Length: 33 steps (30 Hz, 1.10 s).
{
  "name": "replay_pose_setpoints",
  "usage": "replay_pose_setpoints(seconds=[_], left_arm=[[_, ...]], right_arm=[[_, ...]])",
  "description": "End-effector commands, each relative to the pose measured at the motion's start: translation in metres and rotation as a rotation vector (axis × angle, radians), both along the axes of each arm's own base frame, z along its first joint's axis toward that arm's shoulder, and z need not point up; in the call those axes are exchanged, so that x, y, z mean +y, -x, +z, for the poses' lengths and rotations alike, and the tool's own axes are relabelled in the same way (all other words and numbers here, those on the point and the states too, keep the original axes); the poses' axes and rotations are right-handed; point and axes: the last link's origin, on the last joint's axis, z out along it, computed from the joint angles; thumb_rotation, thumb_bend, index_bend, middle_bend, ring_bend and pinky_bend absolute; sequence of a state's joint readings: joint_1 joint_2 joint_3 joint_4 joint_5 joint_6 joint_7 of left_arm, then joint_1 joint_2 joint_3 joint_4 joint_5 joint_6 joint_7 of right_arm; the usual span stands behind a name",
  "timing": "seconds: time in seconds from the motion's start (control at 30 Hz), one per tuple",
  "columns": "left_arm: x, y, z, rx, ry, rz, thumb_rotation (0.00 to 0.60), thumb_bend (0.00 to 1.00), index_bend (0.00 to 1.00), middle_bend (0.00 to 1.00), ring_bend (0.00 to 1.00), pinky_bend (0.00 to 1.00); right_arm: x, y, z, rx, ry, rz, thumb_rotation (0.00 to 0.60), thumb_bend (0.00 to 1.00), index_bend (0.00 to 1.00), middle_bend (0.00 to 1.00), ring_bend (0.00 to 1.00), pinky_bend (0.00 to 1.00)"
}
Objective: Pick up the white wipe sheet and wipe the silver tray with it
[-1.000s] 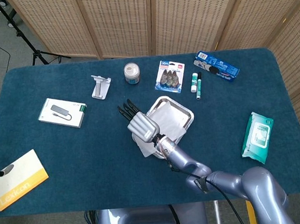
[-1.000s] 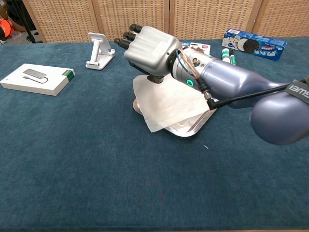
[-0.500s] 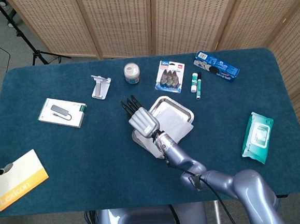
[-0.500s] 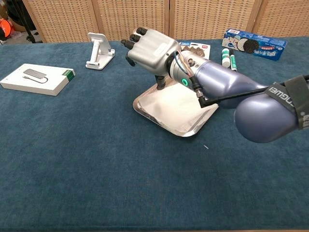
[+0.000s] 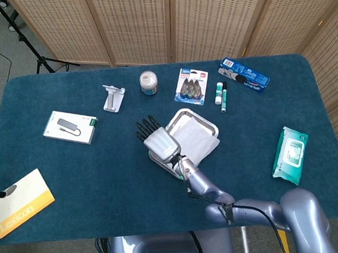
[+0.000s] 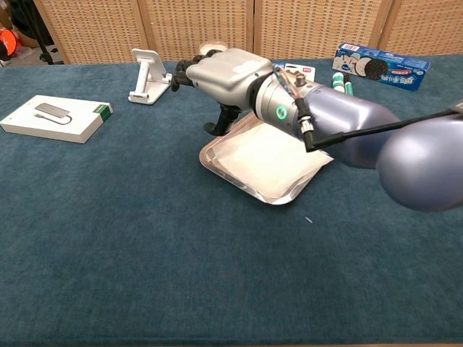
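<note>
The silver tray (image 5: 199, 117) (image 6: 246, 188) sits mid-table, and the white wipe sheet (image 5: 193, 137) (image 6: 268, 155) lies spread flat in it, one edge hanging over the tray's right rim. My right hand (image 5: 160, 143) (image 6: 224, 72) hovers over the tray's left corner with its fingers stretched out and its thumb hanging down beside the rim. It holds nothing that I can see. At the left edge of the head view part of my left hand shows, a finger reaching over the yellow book.
Behind the tray stand a phone stand (image 5: 113, 97), a jar (image 5: 148, 82), a carded pack (image 5: 191, 85), markers (image 5: 221, 93) and a blue box (image 5: 244, 74). A white box (image 5: 70, 126) and a yellow book (image 5: 17, 203) lie left, a wipes pack (image 5: 290, 154) right.
The wipe, which hung from my right hand over the tray's front edge, now lies flat in the tray. The hand has let it go and shifted to the tray's left corner.
</note>
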<state>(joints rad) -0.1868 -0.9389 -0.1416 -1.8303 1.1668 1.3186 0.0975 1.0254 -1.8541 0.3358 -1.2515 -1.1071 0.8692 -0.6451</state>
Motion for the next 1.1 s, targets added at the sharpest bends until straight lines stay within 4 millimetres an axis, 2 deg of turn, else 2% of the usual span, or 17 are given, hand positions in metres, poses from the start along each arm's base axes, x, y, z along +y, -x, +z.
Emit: replay_pose_setpoints(seconds=[0.03,0.1,0.2,0.4,0.67,1.1], left_arm=[[0.000,0.000,-0.001,0.001,0.004,0.000,0.600,0.00,0.00,0.00,0.00,0.00],[0.000,-0.001,-0.002,0.002,0.008,0.000,0.600,0.00,0.00,0.00,0.00,0.00],[0.001,-0.001,-0.003,0.005,0.011,0.000,0.600,0.00,0.00,0.00,0.00,0.00],[0.002,-0.002,-0.007,0.014,0.021,0.002,0.600,0.00,0.00,0.00,0.00,0.00],[0.004,-0.002,-0.010,0.024,0.025,0.009,0.600,0.00,0.00,0.00,0.00,0.00],[0.005,-0.002,-0.012,0.023,0.032,0.014,0.600,0.00,0.00,0.00,0.00,0.00]], right_arm=[[0.005,0.020,0.017,-0.073,-0.121,-0.121,0.600,0.85,0.23,0.16,0.08,0.12],[0.006,0.027,0.021,-0.051,-0.116,-0.120,0.600,0.93,0.28,0.21,0.12,0.14],[0.007,0.035,0.028,-0.022,-0.107,-0.119,0.600,0.99,0.32,0.27,0.17,0.17],[-0.001,0.061,0.040,0.098,-0.032,-0.120,0.600,1.00,0.35,0.30,0.18,0.18],[-0.008,0.093,0.036,0.245,0.008,-0.175,0.600,1.00,0.37,0.33,0.19,0.18],[-0.003,0.117,0.039,0.311,0.006,-0.208,0.600,1.00,0.37,0.34,0.19,0.19]])
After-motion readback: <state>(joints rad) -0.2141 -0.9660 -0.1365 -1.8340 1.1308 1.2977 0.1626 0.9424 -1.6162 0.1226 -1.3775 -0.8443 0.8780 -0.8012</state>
